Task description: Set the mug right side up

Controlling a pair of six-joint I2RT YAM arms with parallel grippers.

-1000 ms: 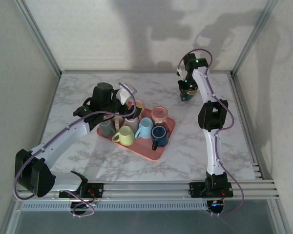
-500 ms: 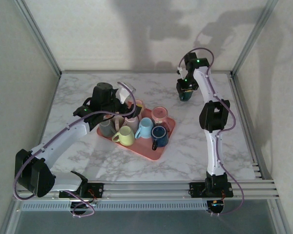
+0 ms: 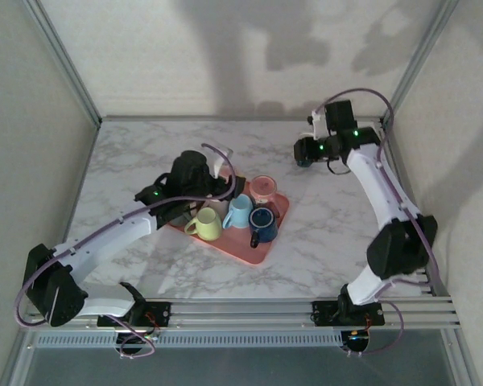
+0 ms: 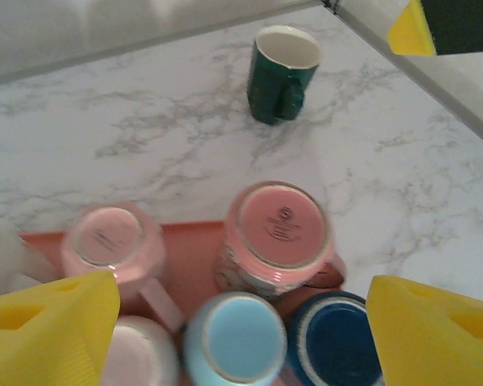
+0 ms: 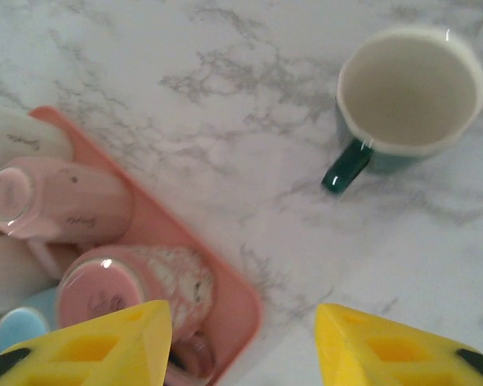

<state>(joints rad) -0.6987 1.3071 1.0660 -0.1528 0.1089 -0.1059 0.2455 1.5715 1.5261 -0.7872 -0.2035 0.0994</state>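
Marble table (image 3: 145, 265) with two arms mounted at its near edge. We see the left arm reaching forward over the pink tray (image 3: 253, 253), which lies slantwise near the middle of the table. The right arm bends up and back toward the far right corner. The left gripper (image 4: 241, 285) hovers above the tray with its yellow fingers (image 4: 52, 330) spread wide and nothing between them. The right gripper (image 5: 241, 322) likewise has its fingers (image 5: 386, 350) parted and holds nothing. In its wrist view it hangs over bare marble between the tray's corner and the green mug (image 5: 406, 92). On the tray we count a cluster of mugs packed close together. The left wrist view shows four of them base up: a speckled pink mug (image 4: 278, 229), a plain pink mug (image 4: 113, 241), a light blue mug (image 4: 235, 338) and a dark blue mug (image 4: 334, 342). The overhead view also shows a yellow mug (image 3: 205, 225) at the tray's near edge. The green mug (image 4: 282, 76) stands off the tray on the marble toward the far right. It is upright, its cream interior faces up, its handle is turned toward the tray, and neither gripper touches it.
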